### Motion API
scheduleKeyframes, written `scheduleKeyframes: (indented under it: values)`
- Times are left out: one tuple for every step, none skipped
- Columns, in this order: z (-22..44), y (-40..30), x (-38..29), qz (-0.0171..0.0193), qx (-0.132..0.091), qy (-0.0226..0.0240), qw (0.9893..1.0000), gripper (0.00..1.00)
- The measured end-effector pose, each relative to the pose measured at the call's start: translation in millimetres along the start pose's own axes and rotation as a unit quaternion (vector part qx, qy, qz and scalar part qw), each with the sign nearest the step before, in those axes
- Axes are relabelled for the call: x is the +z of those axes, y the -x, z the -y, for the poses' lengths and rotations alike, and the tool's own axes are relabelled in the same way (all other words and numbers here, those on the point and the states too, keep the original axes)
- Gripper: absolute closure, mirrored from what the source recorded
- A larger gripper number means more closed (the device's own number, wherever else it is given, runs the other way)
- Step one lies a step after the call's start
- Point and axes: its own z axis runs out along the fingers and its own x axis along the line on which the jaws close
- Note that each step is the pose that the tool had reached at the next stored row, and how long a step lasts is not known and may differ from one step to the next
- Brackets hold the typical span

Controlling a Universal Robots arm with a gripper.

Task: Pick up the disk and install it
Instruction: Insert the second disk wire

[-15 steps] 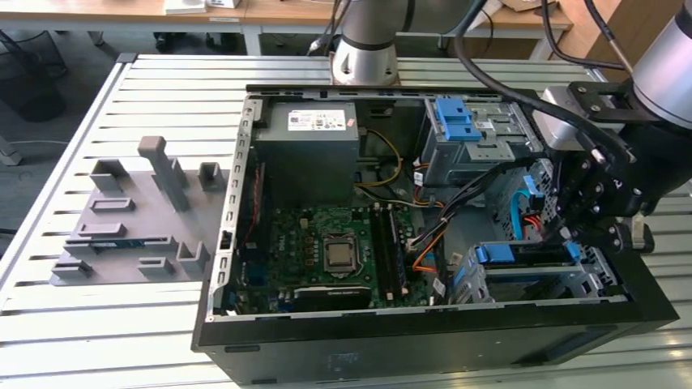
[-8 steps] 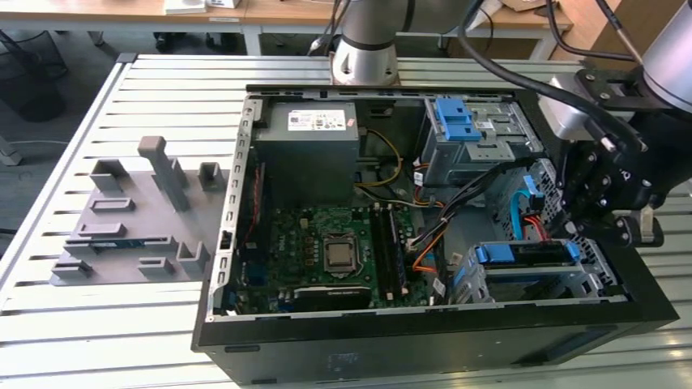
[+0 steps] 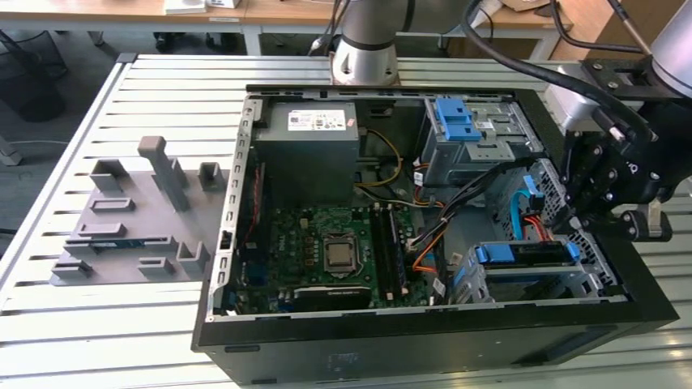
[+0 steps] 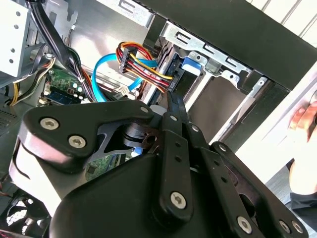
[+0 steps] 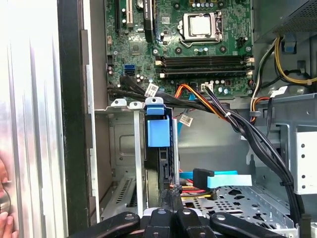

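Counter (image 3: 162, 324): pale slatted metal, its ribs running across the exterior view; the open computer case (image 3: 357, 352) lies on it.
Fixture (image 3: 135, 223): a grey moulded block with upright posts and slots, on the counter toward the exterior view's left, just beside the case.
Room: beyond the counter, wooden desk tops (image 3: 281, 12) and a dark floor (image 3: 60, 105); the arm's grey base (image 3: 368, 49) stands at the counter's far edge.
Case interior: green motherboard (image 3: 324, 251) on the bottom, big grey metal box (image 3: 306, 150) with a white label in a far corner, light-blue latch (image 3: 454, 121) on a grey cage beside it, bundles of black, orange and blue cables between them.
Disk (image 3: 527, 255): seated in the drive bay at the case's near corner toward the exterior view's right, blue carrier edge showing; in the first wrist view its blue tab (image 5: 158, 126) stands between metal bay rails, and in the second wrist view the carrier (image 4: 192, 63) sits inside the bay under the case rim.
Hand (image 3: 589, 219): black, hanging over the case wall just above the disk's bay; in the first wrist view its fingers (image 5: 173, 198) lie close together at the disk's end, so it reads as closed, gripping nothing that I can make out.
Person: a hand (image 4: 304, 148) rests by the case's outer side in the second wrist view.
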Motion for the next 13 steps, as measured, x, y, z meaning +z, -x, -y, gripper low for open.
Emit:
scheduleKeyframes:
  values:
    - [0.0,0.0,-0.1,-0.0001,0.000,0.0000,1.0000,0.89]
    - [-0.3,0.0,-0.3,-0.0002,0.000,0.0000,1.0000,0.89]
    - [-1.1,0.0,-0.3,-0.0003,0.000,0.0000,1.0000,0.89]
    - [-2.4,-0.1,-0.3,-0.0003,0.000,0.0000,1.0000,0.89]
    - [-4.1,-0.3,-0.3,-0.0002,0.000,0.0000,1.0000,0.89]
    - [-6.1,-0.4,-0.3,-0.0002,0.000,0.0000,1.0000,0.89]
    - [-8.1,-0.6,-0.3,-0.0002,0.000,0.0000,1.0000,0.89]
    - [-10.4,-0.7,-0.3,-0.0002,0.000,0.0000,1.0000,0.89]
    - [-12.5,-0.9,-0.3,-0.0002,0.000,0.0000,1.0000,0.89]
    - [-14.8,-1.0,-0.4,-0.0002,0.000,0.0000,1.0000,0.89]
    - [-16.9,-1.2,-0.3,-0.0002,0.000,0.0000,1.0000,0.89]
    - [-18.9,-1.3,-0.4,-0.0002,0.000,0.0000,1.0000,0.89]
    - [-20.3,-1.5,-0.7,-0.0002,0.000,-0.0001,1.0000,0.89]
